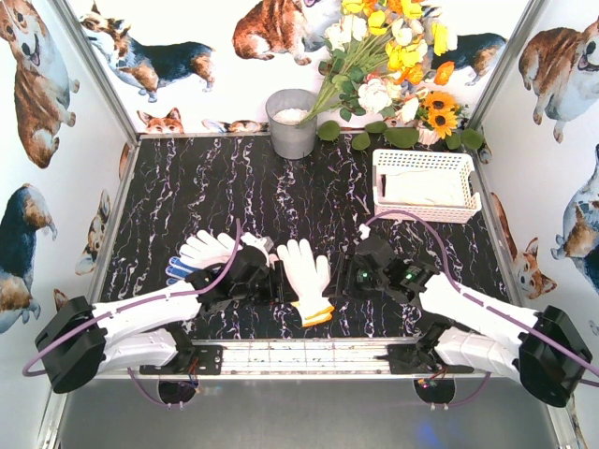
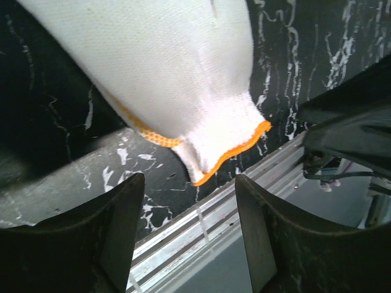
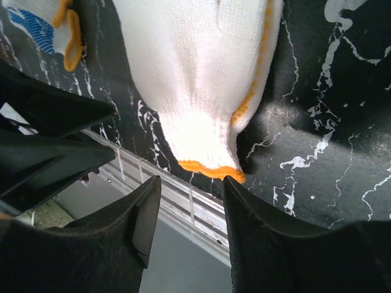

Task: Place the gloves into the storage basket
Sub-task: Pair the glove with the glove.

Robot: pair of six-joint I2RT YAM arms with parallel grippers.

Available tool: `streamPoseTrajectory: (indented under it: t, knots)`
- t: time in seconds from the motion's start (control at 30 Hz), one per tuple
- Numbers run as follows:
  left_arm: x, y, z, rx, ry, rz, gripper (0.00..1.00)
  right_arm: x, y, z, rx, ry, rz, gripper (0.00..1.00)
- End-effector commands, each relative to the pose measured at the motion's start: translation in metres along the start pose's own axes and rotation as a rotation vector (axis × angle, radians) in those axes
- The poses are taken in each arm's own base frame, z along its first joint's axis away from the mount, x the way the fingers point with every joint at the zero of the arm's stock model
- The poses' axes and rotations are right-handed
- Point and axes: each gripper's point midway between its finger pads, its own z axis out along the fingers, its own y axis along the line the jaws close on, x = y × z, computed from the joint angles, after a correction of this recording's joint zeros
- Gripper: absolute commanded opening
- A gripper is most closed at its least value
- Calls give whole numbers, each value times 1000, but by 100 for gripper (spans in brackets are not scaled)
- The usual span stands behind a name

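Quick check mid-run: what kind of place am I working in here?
Probably a staged tabletop test booth: corgi-print walls box in a black marbled table, with flowers and a grey bucket set at the back.

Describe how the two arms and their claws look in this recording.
Both the left arm and right arm have white link shells with bulky black joint housings. A purple cable loops along each. The left claw and right claw each have two matte black, tapered fingers. Small green lights glow on the right wrist.
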Motion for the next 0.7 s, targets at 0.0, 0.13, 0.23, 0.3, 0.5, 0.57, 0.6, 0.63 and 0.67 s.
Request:
streamPoseTrajectory:
  t: [0.0, 0.13, 0.23, 0.3, 0.5, 0.57, 0.6, 0.63, 0.67]
  knots:
    - [2, -19, 6, 104, 9, -31, 54, 0, -5, 7, 16, -2, 8, 46]
    - [10, -20, 12, 126, 32, -48, 51, 3, -9, 15, 30, 20, 11, 47]
    - [12, -18, 15, 117, 41, -47, 49, 5, -11, 19, 26, 24, 21, 47]
    - [12, -18, 18, 114, 41, -48, 46, 7, -14, 21, 29, 31, 27, 46]
    - [14, -11, 24, 81, 52, -55, 39, 13, -19, 31, 34, 60, 47, 36]
    - [14, -11, 26, 81, 55, -58, 39, 14, -19, 32, 27, 61, 50, 33]
    - [14, -12, 27, 82, 56, -59, 37, 15, -19, 32, 25, 62, 50, 32]
    - [13, -12, 28, 84, 52, -57, 36, 15, -19, 32, 23, 65, 49, 31]
    - [13, -12, 29, 82, 50, -57, 36, 16, -19, 32, 23, 69, 47, 30]
